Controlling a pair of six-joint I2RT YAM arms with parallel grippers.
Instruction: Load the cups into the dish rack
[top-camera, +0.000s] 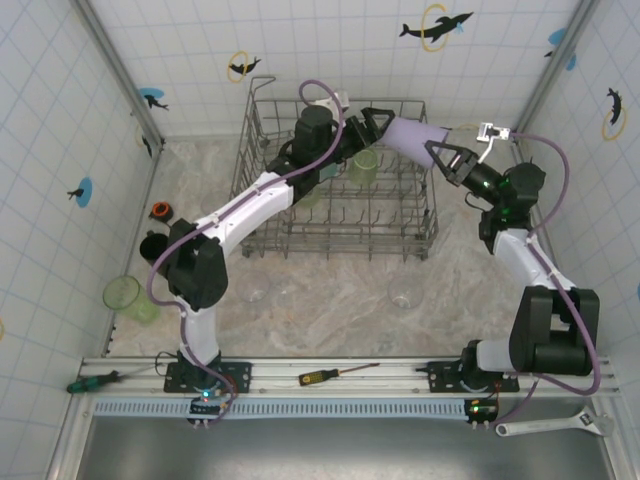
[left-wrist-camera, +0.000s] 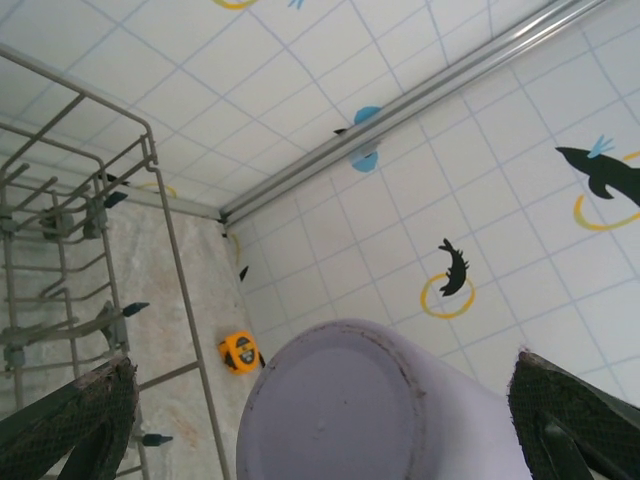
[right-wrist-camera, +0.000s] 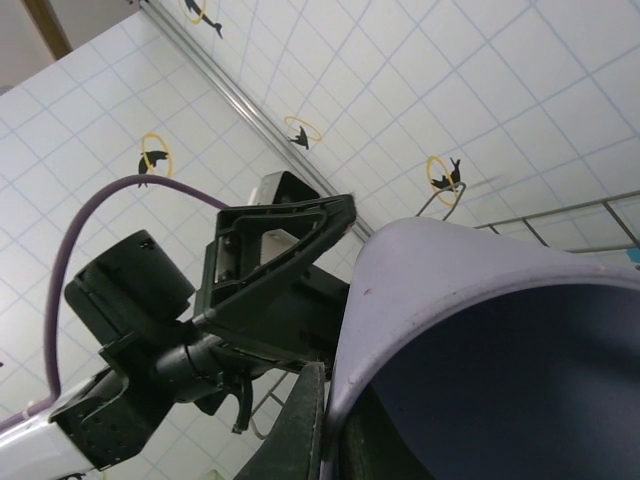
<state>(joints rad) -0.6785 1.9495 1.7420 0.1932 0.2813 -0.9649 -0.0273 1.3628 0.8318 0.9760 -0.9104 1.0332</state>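
The marbled table (top-camera: 340, 315) is boxed in by white tiled walls (top-camera: 330, 40) stuck with black fish shapes in yellow rings and blue discs; none carries lettering that can be read.

The grey wire dish rack (top-camera: 400, 232) sits at the far middle of the table. A pale green cup (top-camera: 362, 166) stands inside it among the tines, near the middle of the far half.

Above the rack's far right part, the lavender cup (top-camera: 408, 134) hangs on its side between the two arms. The right gripper (top-camera: 437, 152) is clamped on the cup's rim, with one finger (right-wrist-camera: 305, 425) against the lip beside the dark inside of the cup. The left gripper (top-camera: 375, 127) is spread wide around the cup's flat base. In the left wrist view its fingers (left-wrist-camera: 80, 420) stand clear on either side, not touching.

On the table left of the rack are a second pale green cup (top-camera: 124, 295), near the left wall, and a black mug (top-camera: 154, 245) just beyond it. Clear glasses (top-camera: 405, 293) stand in front of the rack.

A wrench (top-camera: 555, 425) lies at the near right. On the front rail lie a green-handled screwdriver (top-camera: 92, 381) and a yellow-handled screwdriver (top-camera: 325, 376).

An orange tape measure (left-wrist-camera: 240, 352) lies by the rack's corner; its face is too small to read.
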